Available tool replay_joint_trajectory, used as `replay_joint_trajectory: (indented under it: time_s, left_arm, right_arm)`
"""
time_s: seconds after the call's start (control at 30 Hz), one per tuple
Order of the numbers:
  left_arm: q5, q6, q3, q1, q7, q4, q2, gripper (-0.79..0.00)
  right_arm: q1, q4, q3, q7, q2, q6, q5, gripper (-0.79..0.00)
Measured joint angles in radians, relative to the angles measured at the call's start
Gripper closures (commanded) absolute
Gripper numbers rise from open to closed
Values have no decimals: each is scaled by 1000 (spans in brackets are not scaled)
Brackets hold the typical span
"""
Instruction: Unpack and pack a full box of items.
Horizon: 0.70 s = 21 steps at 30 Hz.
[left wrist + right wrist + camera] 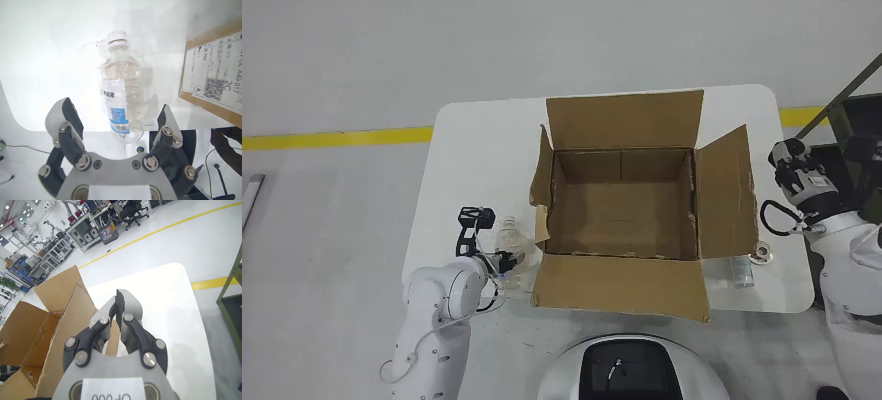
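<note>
An open cardboard box [622, 285] stands in the middle of the white table [482, 150]; its inside looks bare. A clear bottle [510, 243] with a white cap and a blue-and-white label lies by the box's front left corner. My left gripper [119, 117] is open, and the base end of the bottle [122, 91] sits between its fingers, which do not touch it. In the top view, the left gripper [504, 262] is at the bottle's near side. My right gripper [118, 296] is shut on nothing and hovers over the table's right edge, beside the box's right flap [56, 306]. In the top view, the right gripper [790, 162] is right of the box.
A box flap with a shipping label [209, 75] hangs close to the bottle. A small pale item [742, 270] lies on the table at the front right, beside the box. A green metal rack [230, 285] stands off the table's right side.
</note>
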Motion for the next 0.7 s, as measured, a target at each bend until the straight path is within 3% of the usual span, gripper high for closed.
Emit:
replay_joint_trajectory:
  time_s: [0.3, 0.33, 0.37, 0.4, 0.5, 0.7]
  left_arm:
    - [38, 17, 45, -26, 14, 96, -2, -785]
    - [30, 24, 47, -28, 15, 107, -3, -640]
    - [23, 28, 48, -30, 15, 114, -4, -425]
    - [19, 30, 50, -32, 15, 120, -4, -382]
    - [16, 30, 56, -34, 19, 131, -4, 0]
    - [18, 32, 62, -32, 27, 134, -4, 0]
  right_arm:
    - [-9, -1, 15, -2, 5, 5, 10, 0]
    - [-10, -2, 15, -4, 6, 5, 12, 0]
    - [-12, -3, 16, -5, 6, 5, 14, 0]
    - [-13, -3, 16, -6, 6, 5, 15, 0]
    - [-17, -3, 19, -9, 8, 3, 19, 0]
    - [-20, -3, 24, -15, 11, 1, 24, 0]
